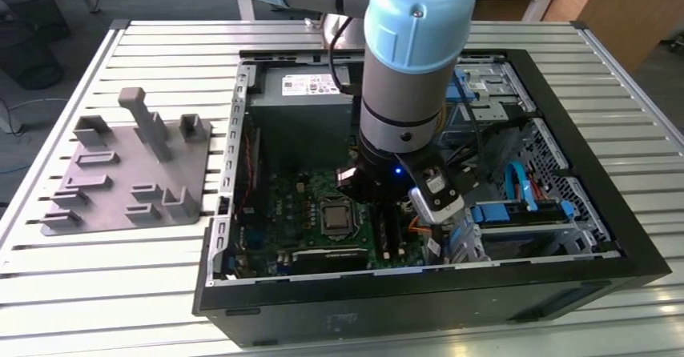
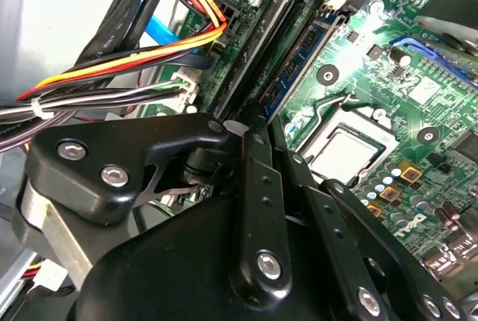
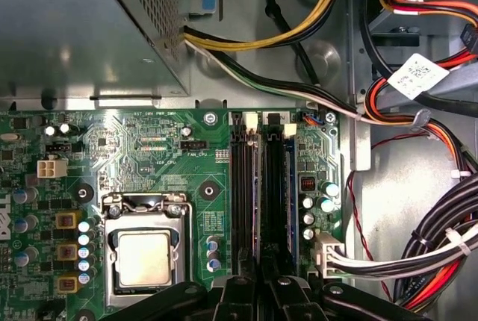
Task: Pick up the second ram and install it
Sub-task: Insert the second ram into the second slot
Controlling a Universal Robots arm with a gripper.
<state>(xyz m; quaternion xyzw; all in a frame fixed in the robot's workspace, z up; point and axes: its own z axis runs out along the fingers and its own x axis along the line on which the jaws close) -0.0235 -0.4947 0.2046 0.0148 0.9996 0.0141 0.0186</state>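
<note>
Open PC case [image 1: 630,249] lies on its side on the slatted table [image 1: 107,261], taking up most of the exterior view's right. Inside it: green motherboard [image 3: 142,142] on the floor of the case, grey power supply box [image 3: 75,30] at the far end, drive bays with blue tabs [image 1: 513,209] toward the exterior view's right, and cable bundles [image 3: 441,246] running along the case wall. Arm [image 1: 412,53] reaches down into the case over the board. Grey fixture plate [image 1: 128,173] with upright posts sits on the table at the exterior view's left, well apart from the case; no stick visible on it. CPU socket [image 3: 146,254] sits on the board beside the 4 memory slots [image 3: 243,187]. Gripper [image 3: 263,280] is right over the slots. The second ram [image 3: 274,194] stands edge-up in the slot line, its near end running between the fingers [image 2: 258,187]. Can't tell if the gripper is clamped on it or let go.
</note>
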